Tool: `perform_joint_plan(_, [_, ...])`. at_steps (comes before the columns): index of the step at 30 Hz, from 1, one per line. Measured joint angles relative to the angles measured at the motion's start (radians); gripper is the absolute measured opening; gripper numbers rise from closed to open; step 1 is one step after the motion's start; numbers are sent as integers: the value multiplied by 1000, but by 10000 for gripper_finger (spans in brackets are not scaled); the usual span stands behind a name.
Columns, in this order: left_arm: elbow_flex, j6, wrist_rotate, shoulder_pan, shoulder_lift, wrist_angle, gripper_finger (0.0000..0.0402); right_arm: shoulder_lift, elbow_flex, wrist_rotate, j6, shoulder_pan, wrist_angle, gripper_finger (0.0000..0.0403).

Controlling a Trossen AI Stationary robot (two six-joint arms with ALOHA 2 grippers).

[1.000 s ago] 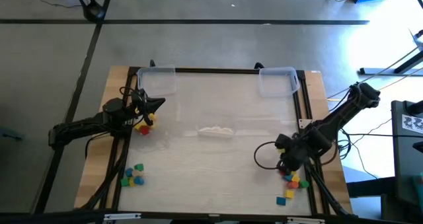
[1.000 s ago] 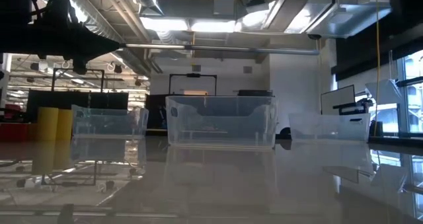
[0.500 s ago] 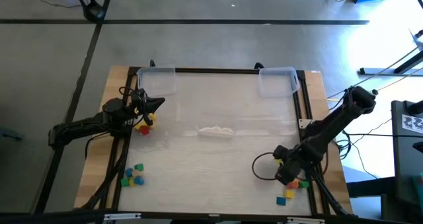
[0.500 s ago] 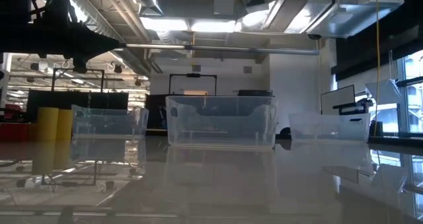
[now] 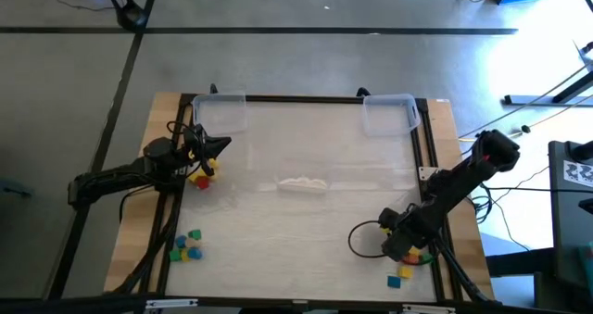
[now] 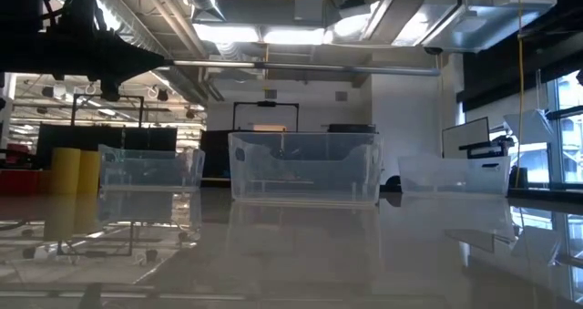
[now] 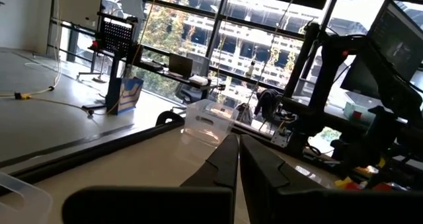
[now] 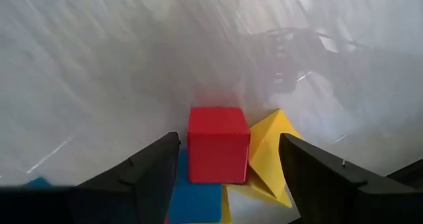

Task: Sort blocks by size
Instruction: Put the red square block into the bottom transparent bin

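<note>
The right gripper [image 8: 225,161] sits low over the blocks [image 5: 408,261] near the surface's [image 5: 306,221] right edge, its fingers [image 8: 142,174] spread on either side of a red block [image 8: 218,145] without pinching it. The left gripper [image 5: 220,144] hovers at the surface's left edge, fingers pressed together, just beside a few more blocks [image 5: 201,176].
</note>
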Motion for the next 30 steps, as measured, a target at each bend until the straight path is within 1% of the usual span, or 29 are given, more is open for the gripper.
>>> perform_joint_plan(3, [0, 0, 0, 0, 0, 0, 5, 18, 0, 1, -4, 0, -4, 257])
perform_joint_plan(6, [0, 0, 0, 0, 0, 0, 5, 39, 0, 0, -19, 0, 2, 241])
perform_joint_plan(11, [0, 4, 0, 0, 0, 0, 5, 67, 0, -33, -55, -1, 19, 192])
perform_joint_plan(15, [0, 4, 0, 0, 0, 0, 5, 74, 0, -35, -81, -1, 19, 150])
perform_joint_plan(17, [0, 4, 0, 0, 0, 0, 5, 74, 0, -32, -84, -1, 18, 136])
perform_joint_plan(20, [0, 4, 0, 0, 0, 0, 5, 74, 1, -32, -109, -2, 18, 134])
perform_joint_plan(24, [0, 4, 0, 0, 0, 0, 5, 74, 1, -42, -134, -19, 18, 149])
perform_joint_plan(27, [0, 4, 0, 0, 0, 0, 5, 69, 12, -94, -165, -46, 21, 152])
perform_joint_plan(29, [0, 4, 0, 0, 0, -1, 5, 68, 33, -141, -216, -73, 18, 146])
perform_joint_plan(30, [0, 6, 0, 0, 0, -3, 5, 68, 46, -147, -243, -87, 7, 142])
